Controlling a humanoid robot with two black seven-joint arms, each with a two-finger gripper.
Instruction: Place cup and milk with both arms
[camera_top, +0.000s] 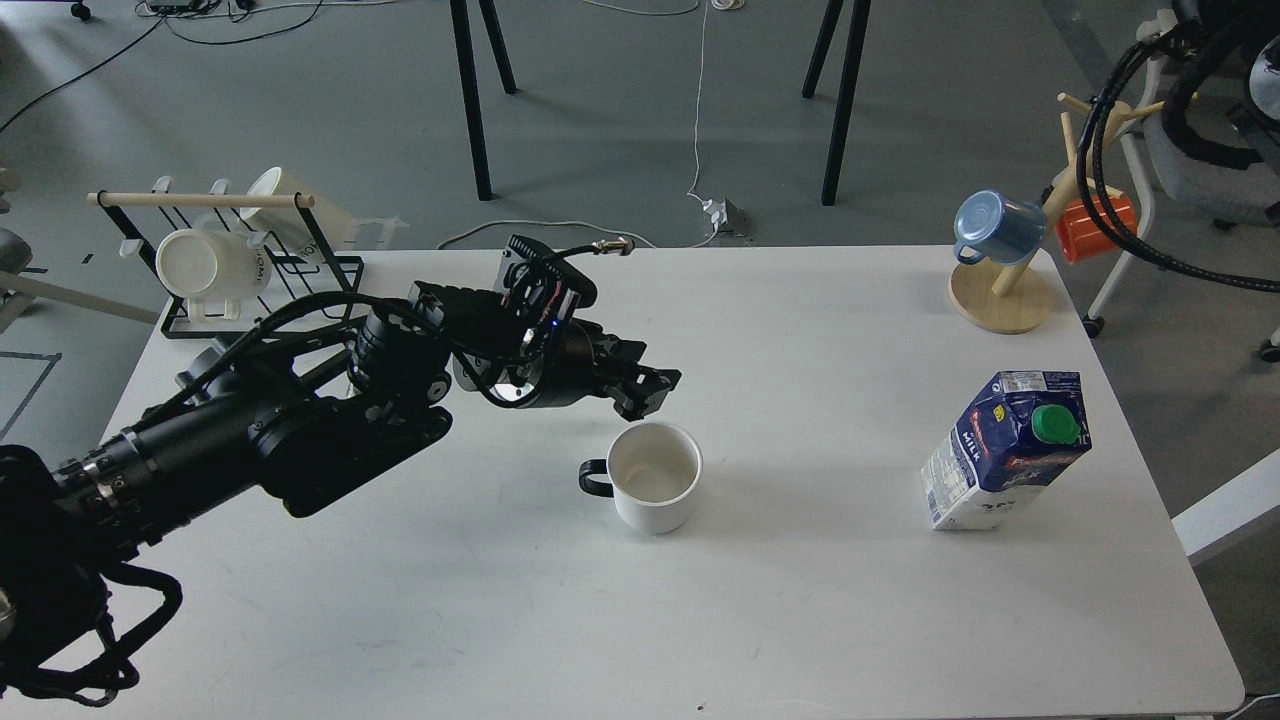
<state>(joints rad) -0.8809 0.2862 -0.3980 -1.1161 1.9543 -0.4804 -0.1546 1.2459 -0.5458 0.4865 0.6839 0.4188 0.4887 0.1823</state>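
The left claw (645, 392) hangs above the white desk (800, 620), just beyond the far rim of the cup (655, 478) and slightly to its left, its dark fingers seen nearly end-on so that I cannot tell how far apart they stand; it appears to hold nothing. The cup stands upright near the middle of the desk, its black loop handle turned to the left and its cream inside showing bare. The milk (1005, 452) stands well apart to the right, near the right edge of the desk, its green screw cap facing up and toward the camera, the blue side with the white lettering turned left. The right claw does not show. At the far left corner sits a black wire rack (300, 285) with a wooden bar, holding two cream mugs (205, 268) on their sides. At the far right corner a wooden mug tree (1003, 297) carries a blue plastic cup (995, 228) and an orange one (1092, 228)
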